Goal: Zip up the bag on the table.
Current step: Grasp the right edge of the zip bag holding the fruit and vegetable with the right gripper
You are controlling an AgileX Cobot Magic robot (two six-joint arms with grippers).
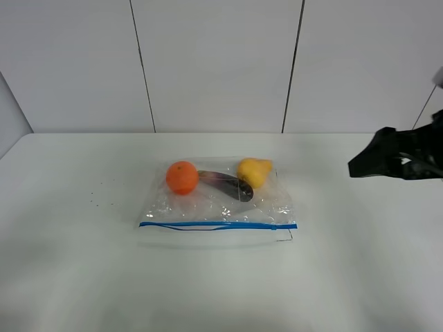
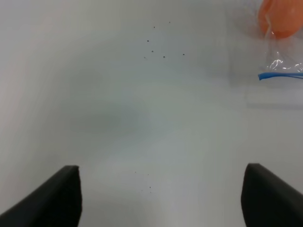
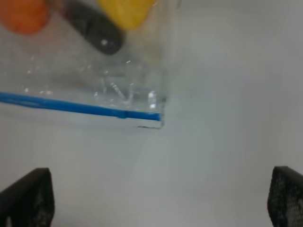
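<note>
The clear bag (image 1: 218, 200) lies flat in the middle of the white table (image 1: 83, 277), its blue zip strip (image 1: 218, 225) along the near edge. Inside are an orange (image 1: 182, 177), a dark eggplant (image 1: 227, 185) and a yellow pear (image 1: 253, 171). The strip's left part shows two lines slightly apart. My right gripper (image 1: 356, 167) hovers open and empty to the right of the bag; its wrist view shows the bag's right corner (image 3: 94, 71) and the strip (image 3: 80, 109) ahead of the gripper (image 3: 156, 198). My left gripper (image 2: 161, 196) is open and empty, with the bag's left corner (image 2: 284, 61) beyond it.
A white panelled wall (image 1: 214, 62) stands behind the table's far edge. A few tiny dark specks (image 1: 97, 200) mark the tabletop left of the bag, also seen in the left wrist view (image 2: 156, 47). The left arm is out of the exterior view.
</note>
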